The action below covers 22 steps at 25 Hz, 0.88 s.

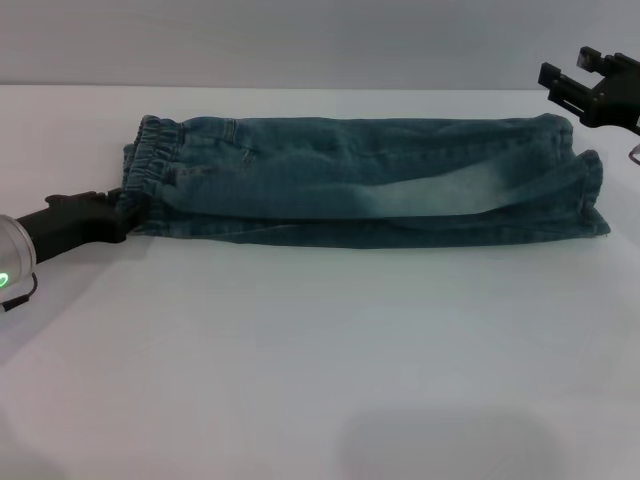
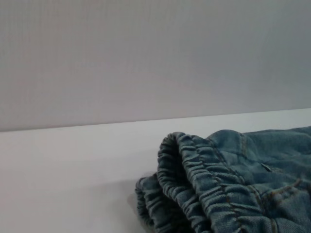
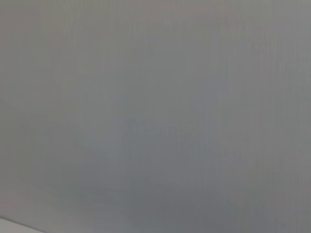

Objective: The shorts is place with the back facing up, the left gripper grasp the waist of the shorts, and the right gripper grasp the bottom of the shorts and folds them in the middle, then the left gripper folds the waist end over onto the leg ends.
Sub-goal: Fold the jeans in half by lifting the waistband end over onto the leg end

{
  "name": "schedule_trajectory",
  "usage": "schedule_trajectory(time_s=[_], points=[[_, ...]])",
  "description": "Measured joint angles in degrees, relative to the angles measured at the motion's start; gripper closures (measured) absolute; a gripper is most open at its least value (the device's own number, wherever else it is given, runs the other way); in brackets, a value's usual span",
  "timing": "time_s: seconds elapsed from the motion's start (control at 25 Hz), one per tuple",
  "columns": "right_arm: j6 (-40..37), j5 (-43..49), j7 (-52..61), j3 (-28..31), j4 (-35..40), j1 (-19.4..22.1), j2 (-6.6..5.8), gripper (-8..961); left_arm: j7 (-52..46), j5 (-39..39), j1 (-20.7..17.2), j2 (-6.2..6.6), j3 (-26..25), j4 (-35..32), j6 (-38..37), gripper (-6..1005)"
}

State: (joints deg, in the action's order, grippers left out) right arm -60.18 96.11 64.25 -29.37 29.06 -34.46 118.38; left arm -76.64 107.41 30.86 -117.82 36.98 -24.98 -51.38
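Your head view shows a white tabletop (image 1: 300, 380) with a pair of blue faded-wash denim shorts (image 1: 370, 185) lying across its far half. The shorts are folded lengthwise into a long narrow band running from your left to your right, one layer stacked on the other. The gathered, ruffled elastic waist (image 1: 148, 170) forms the left end; the flat hemmed leg ends (image 1: 590, 195) form the right end, one hem resting over the other.

Your left tool (image 1: 120, 215), a slim black two-finger claw on a silver cylindrical wrist, reaches in low from the left edge, level with the tabletop. Its tip meets the near corner of the waist. It is still about half open and closing on that ruffled edge; the fingertips are hidden against the dark cloth, and the grip is not yet made. The left wrist view looks along the tabletop at the puckered waist (image 2: 194, 194) from close by, with two stacked layers of elastic and denim behind them (image 2: 262, 174); no fingers appear there.

Your right tool (image 1: 590, 85), a black angular claw, hangs at the far right, above and just beyond the leg ends, clear of the fabric. Its fingers stand apart and hold nothing. The right wrist view shows only plain grey
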Motion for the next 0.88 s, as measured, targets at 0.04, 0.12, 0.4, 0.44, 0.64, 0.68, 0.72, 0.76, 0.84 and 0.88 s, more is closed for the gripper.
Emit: schedule_trajectory(time_s=[0.04,0.12,0.4,0.44,0.64,0.68,0.72,0.76,0.84,0.88], points=[[-0.1,-0.4,0.0,-0.1,0.0,0.1,0.00,365,0.4,0.1,0.0,-0.01,0.3,0.0,-0.3,606],[-0.4,-1.5,0.0,-0.4,0.0,0.5,0.00,365,0.3,0.2,0.0,0.04,0.4,0.2,-0.6,641],[-0.9,-1.9,0.0,-0.5,-0.2,1.0,0.10,366,0.8,-0.1,-0.6,-0.05,0.0,-0.2,-1.4,776],[-1.0,-1.9,0.0,-0.5,-0.4,1.0,0.12,366,0.9,-0.1,-0.7,-0.05,0.0,-0.2,-1.5,788],[-1.4,-1.9,0.0,-0.5,-0.9,1.0,0.24,366,1.3,-0.6,-0.9,-0.04,-0.1,-0.2,-2.3,847],[-1.5,-1.9,0.0,-0.5,-1.0,1.0,0.27,367,1.3,-0.6,-0.9,-0.04,-0.1,-0.2,-2.3,854],[-1.5,-1.9,0.0,-0.5,-1.2,1.0,0.29,367,1.6,-0.7,-0.9,-0.03,-0.1,-0.2,-2.5,861],[-1.5,-1.9,0.0,-0.5,-1.3,1.0,0.31,367,1.9,-0.8,-0.9,-0.03,-0.1,-0.2,-2.9,868],[-1.5,-1.9,-0.1,-0.5,-1.8,1.0,0.32,368,2.2,-0.8,-0.9,-0.03,-0.1,-0.2,-3.3,882],[-1.5,-1.9,-0.2,-0.5,-1.9,1.0,0.32,368,2.2,-0.8,-0.9,-0.03,-0.1,-0.2,-3.6,889]])
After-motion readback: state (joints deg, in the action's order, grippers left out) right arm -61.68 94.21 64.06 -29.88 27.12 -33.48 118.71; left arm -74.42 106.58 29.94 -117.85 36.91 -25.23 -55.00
